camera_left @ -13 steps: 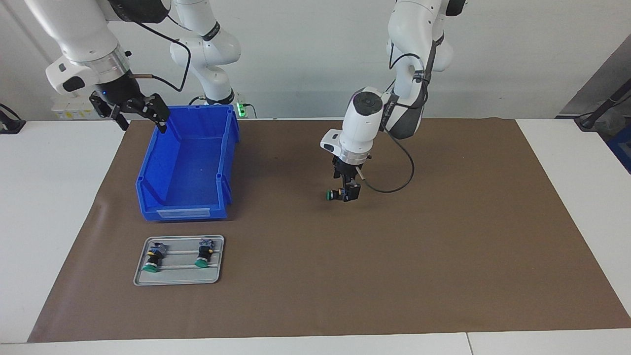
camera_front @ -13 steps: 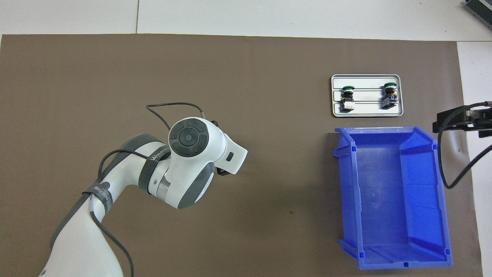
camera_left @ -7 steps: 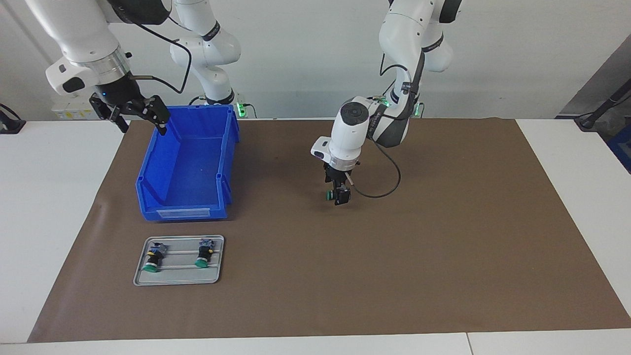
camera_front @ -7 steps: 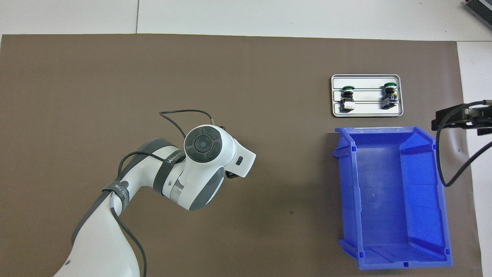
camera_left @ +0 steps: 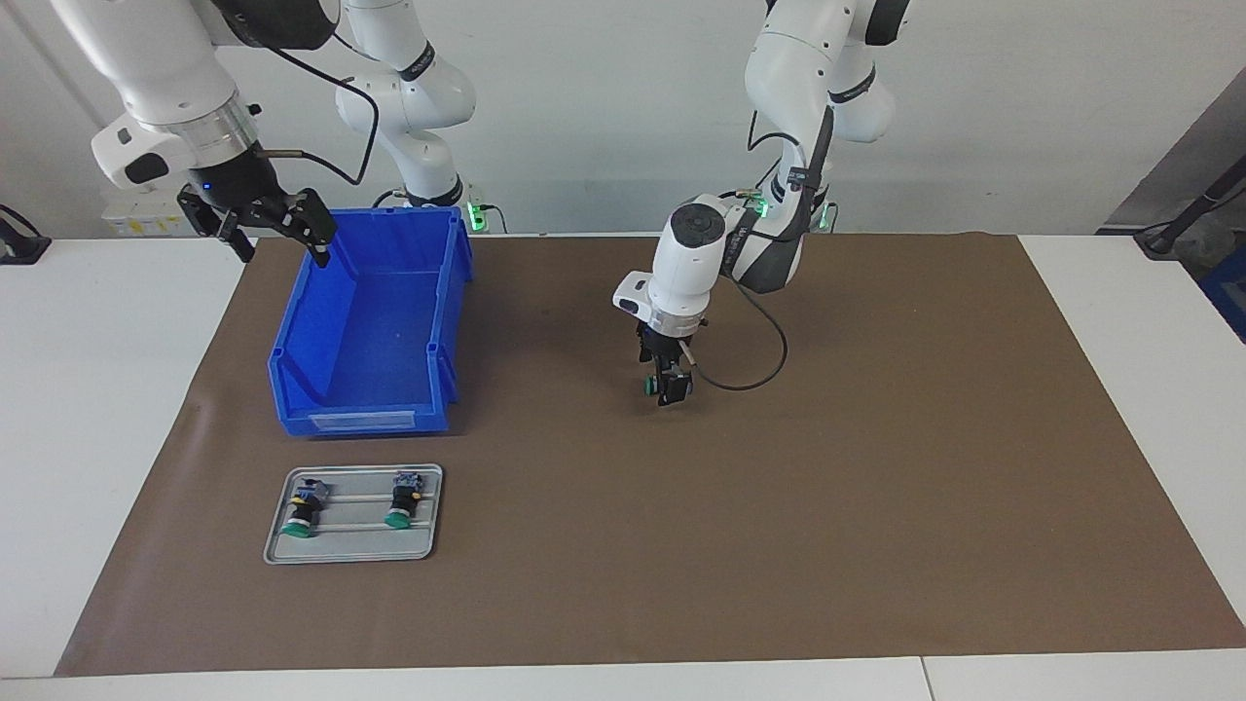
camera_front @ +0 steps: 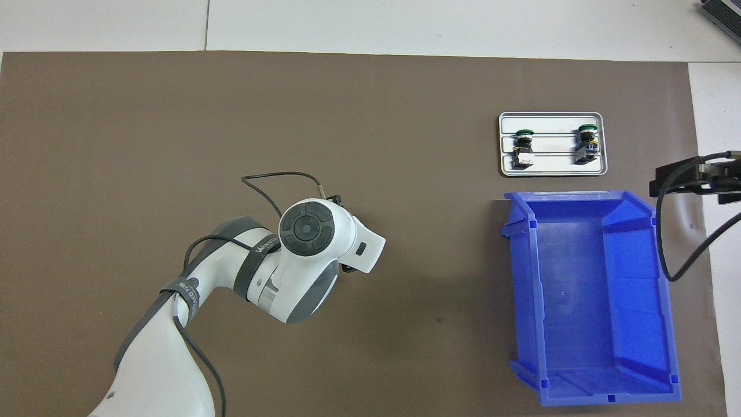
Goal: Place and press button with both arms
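Near the middle of the brown mat (camera_left: pixel 876 467), the left end effector (camera_left: pixel 668 387) hangs low over the counter (camera_left: pixel 117 409), open above the button (camera_left: pixel 650 387) lying with the green cap sideways toward the right arm's end, probably to pick it up for pressing. Two more buttons (camera_left: pixel 350 508) lie on the grey tray (camera_left: pixel 273 555), farther from the robots than the blue bin (camera_left: pixel 292 414). The right end effector (camera_left: pixel 263 224), fingers spread and empty, waits high up by the bin's end nearest the tray.

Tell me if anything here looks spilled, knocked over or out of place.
Nothing stands out. Two buttons lie side by side in the grey tray, the blue bin sits upright, and a third button lies under the open left gripper low over the mat. The right gripper waits beside the bin.
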Robot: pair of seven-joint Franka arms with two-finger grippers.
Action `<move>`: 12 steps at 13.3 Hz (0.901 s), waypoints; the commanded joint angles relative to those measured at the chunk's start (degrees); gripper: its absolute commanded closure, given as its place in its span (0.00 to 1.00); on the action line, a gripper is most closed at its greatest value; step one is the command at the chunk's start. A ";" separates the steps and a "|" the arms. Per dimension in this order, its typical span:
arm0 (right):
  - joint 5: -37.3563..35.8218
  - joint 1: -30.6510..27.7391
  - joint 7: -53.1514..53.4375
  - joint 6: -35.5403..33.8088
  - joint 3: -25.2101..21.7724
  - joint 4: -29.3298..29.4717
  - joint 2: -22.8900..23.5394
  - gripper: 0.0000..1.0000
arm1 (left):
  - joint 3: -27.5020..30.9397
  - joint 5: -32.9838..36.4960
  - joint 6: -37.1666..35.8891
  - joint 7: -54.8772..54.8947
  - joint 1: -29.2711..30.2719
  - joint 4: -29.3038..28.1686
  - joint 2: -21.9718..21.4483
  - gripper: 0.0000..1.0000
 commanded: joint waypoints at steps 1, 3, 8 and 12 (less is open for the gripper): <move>0.40 0.05 -1.18 1.33 0.13 -1.84 -1.53 0.00 | 1.04 0.10 2.67 -1.82 -1.75 -2.64 -1.23 0.01; 0.49 0.14 -1.27 0.81 0.13 -1.84 -1.53 0.00 | 1.22 0.27 2.76 -2.70 -2.55 -3.08 -1.23 0.06; 0.40 -0.12 -1.45 -0.07 0.13 -1.84 -1.71 0.00 | 1.22 0.27 2.85 -2.79 -1.76 -3.08 -1.32 0.21; 0.40 -0.30 -1.44 0.01 0.13 -1.75 -1.71 0.00 | 1.31 0.27 2.67 -2.88 -1.58 -2.64 -1.23 0.31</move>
